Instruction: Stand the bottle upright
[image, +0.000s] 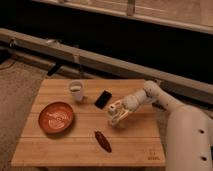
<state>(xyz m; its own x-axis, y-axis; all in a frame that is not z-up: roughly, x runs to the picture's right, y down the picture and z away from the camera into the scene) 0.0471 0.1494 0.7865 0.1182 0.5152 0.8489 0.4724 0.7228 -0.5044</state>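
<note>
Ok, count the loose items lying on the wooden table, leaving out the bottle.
4: white cup back left, black flat rectangle beside it, red-brown plate front left, dark red-brown elongated object front centre. The gripper is at the bottle.

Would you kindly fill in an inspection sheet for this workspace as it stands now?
Surface: wooden table, level, on carpet.
Job's things: bottle at the claw, cap toward the camera, tilted.
Clutter: white cup; black phone; red plate; dark red-brown object.
Grippers: claw over the table's right-centre, at the bottle.
Cables: dark cable behind the table.
Surroundings: rail and dark wall behind.
</note>
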